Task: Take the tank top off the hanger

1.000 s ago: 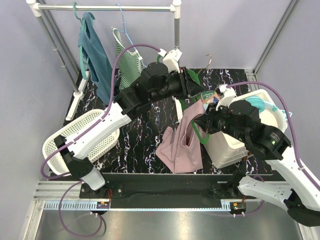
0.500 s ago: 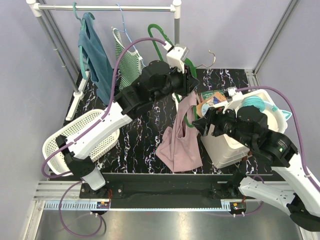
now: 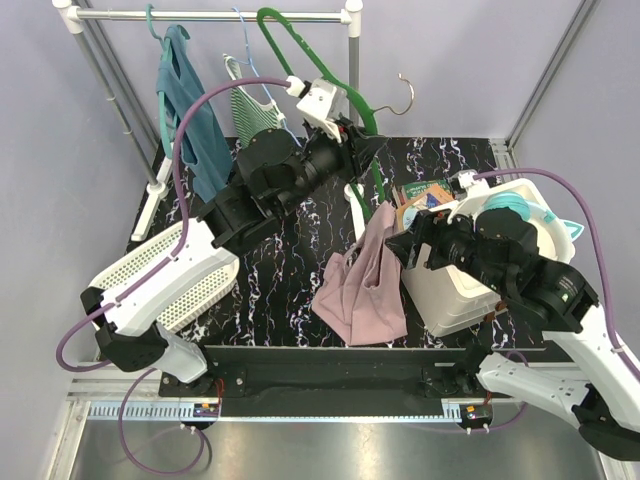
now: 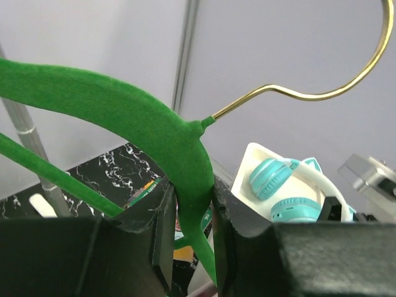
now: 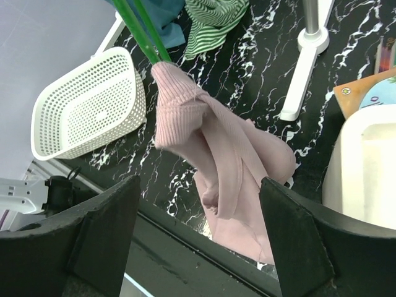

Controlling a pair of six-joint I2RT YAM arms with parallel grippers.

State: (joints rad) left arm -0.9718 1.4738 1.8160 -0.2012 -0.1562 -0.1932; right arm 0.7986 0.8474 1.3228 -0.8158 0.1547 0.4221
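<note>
One bin (image 3: pixel 452 296) beside the tank top (image 3: pixel 365 285) holds headphones (image 3: pixel 512 206).

hanger (image 4: pixel 124 105): green, matt, flocked | hook (image 4: pixel 322 93): shiny brass-coloured metal | tank top (image 5: pixel 229 154): pink ribbed knit cloth | basket (image 5: pixel 86 105): white perforated plastic

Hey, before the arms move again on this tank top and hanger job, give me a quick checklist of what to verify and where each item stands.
1. Left gripper clamped on green hanger: ok.
2. Right gripper open, holding nothing: ok.
3. Pink tank top free of the hanger: not ok, a strap is bunched around its lower end.
4. Tank top's lower part resting on the table: ok.
5. Hanger clear of the rack rail: cannot tell, they overlap in the top view.
</note>
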